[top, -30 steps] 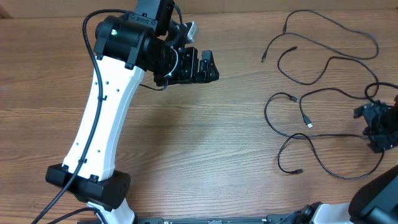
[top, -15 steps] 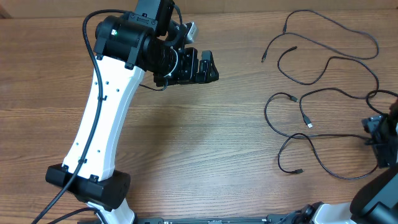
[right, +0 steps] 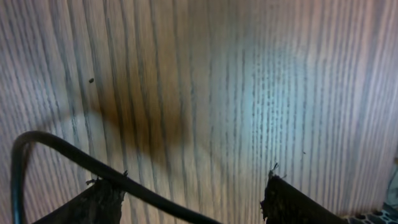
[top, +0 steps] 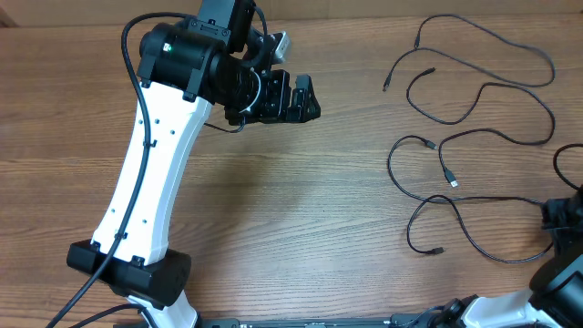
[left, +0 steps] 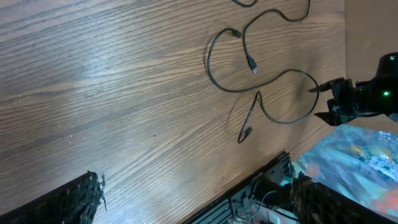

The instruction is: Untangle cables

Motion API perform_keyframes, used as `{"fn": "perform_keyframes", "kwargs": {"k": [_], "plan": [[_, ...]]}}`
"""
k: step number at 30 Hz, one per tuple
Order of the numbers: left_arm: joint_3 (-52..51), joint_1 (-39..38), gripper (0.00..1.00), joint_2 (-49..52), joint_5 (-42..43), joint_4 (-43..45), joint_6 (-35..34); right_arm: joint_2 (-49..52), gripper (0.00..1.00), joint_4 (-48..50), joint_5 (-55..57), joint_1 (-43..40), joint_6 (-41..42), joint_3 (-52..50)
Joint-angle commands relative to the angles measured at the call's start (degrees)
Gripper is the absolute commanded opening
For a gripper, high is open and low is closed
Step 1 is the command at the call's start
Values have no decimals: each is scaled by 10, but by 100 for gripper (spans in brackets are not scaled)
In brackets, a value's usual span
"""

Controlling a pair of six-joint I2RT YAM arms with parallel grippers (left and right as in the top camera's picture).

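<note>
Several thin black cables [top: 474,137] lie in loose loops across the right half of the table, with small plug ends [top: 453,183] showing. My right gripper [top: 563,219] sits at the far right edge, beside the lowest loop [top: 483,251]. In the right wrist view its jaws [right: 193,199] stand apart just above the wood. One cable [right: 68,155] runs over the left fingertip [right: 102,199] and slants down into the gap. My left gripper [top: 296,98] hovers open at the upper middle, far from the cables. In the left wrist view it [left: 199,205] holds nothing, and cable loops [left: 249,87] lie far ahead.
The white left arm [top: 150,173] stretches from its base [top: 137,273] at the front left up over the table. The table's front edge and a black rail [left: 261,180] show in the left wrist view, with the right gripper [left: 348,102] beyond.
My right gripper has slid toward the front right corner and its jaws have narrowed a little. A cable loop at the right edge has shifted with it. The left arm has not moved.
</note>
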Motion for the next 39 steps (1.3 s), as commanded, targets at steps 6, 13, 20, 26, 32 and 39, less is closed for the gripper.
{"fn": "perform_keyframes", "kwargs": {"k": [6, 13, 20, 26, 32, 39], "plan": [[-2, 0, 100, 3, -11, 0, 18, 18, 43, 20, -2, -4, -12, -2], [-2, 0, 100, 3, -11, -1, 20, 18, 23, 98, 4, -7, -123, -2], [-2, 0, 100, 3, -11, 0, 20, 18, 20, 167, 12, -7, -179, -2], [-2, 0, 100, 3, -11, 1, 20, 18, 37, 197, 15, -7, -187, 10], [-2, 0, 100, 3, -11, 6, 20, 18, 86, 89, -26, -5, -150, 120], [-3, -2, 100, 4, -10, 8, 20, -10, 100, -82, -241, -4, -95, 222]]}}
